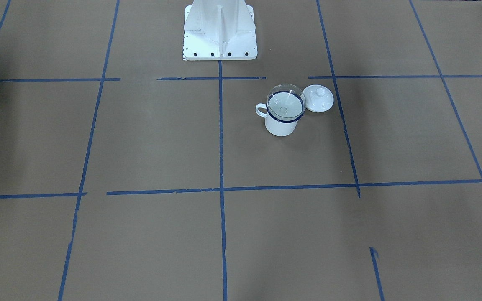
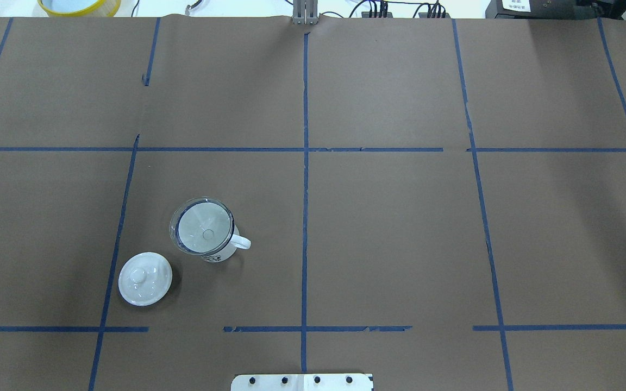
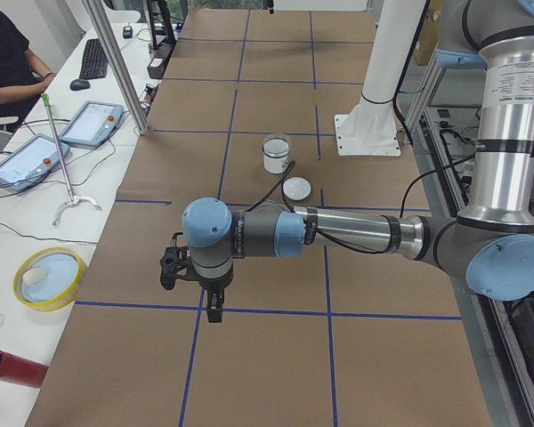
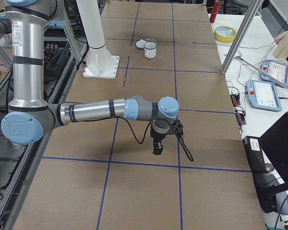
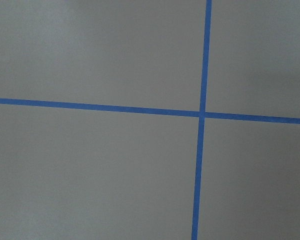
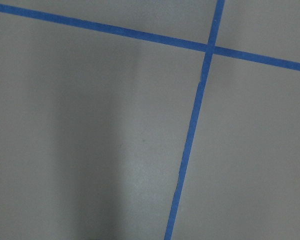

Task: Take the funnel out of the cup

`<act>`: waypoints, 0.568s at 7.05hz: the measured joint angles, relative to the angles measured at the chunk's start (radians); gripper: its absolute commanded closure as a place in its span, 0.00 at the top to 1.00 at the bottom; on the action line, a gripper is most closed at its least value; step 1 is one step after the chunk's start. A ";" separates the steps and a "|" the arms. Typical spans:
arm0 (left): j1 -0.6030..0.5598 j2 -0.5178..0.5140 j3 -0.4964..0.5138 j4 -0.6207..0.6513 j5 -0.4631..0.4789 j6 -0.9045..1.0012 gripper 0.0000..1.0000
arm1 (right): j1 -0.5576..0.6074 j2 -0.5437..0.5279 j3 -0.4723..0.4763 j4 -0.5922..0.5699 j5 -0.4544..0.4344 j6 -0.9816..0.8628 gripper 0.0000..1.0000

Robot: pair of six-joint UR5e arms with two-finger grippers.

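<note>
The clear funnel [image 1: 286, 102] sits in the mouth of the white mug with a dark blue rim [image 1: 280, 125]; its handle points toward the table's middle. Both also show in the overhead view, the funnel [image 2: 202, 225] resting in the cup [image 2: 220, 251], on the robot's left half. My left gripper [image 3: 212, 307] shows only in the exterior left view, high over the table's left end and far from the cup [image 3: 275, 156]. My right gripper [image 4: 158, 147] shows in the exterior right view and at the top edge of the exterior left view, over the table's right end. I cannot tell whether either is open or shut. Both wrist views show only paper and tape.
A white domed lid with a knob [image 2: 145, 278] lies on the table next to the cup, on its robot side [image 1: 318, 98]. The robot's white base [image 1: 220, 31] stands at the table's near-robot edge. Blue tape lines cross the brown paper.
</note>
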 measured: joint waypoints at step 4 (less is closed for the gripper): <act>0.021 0.016 -0.025 -0.046 -0.028 -0.010 1.00 | 0.000 0.000 0.000 0.000 0.000 0.000 1.00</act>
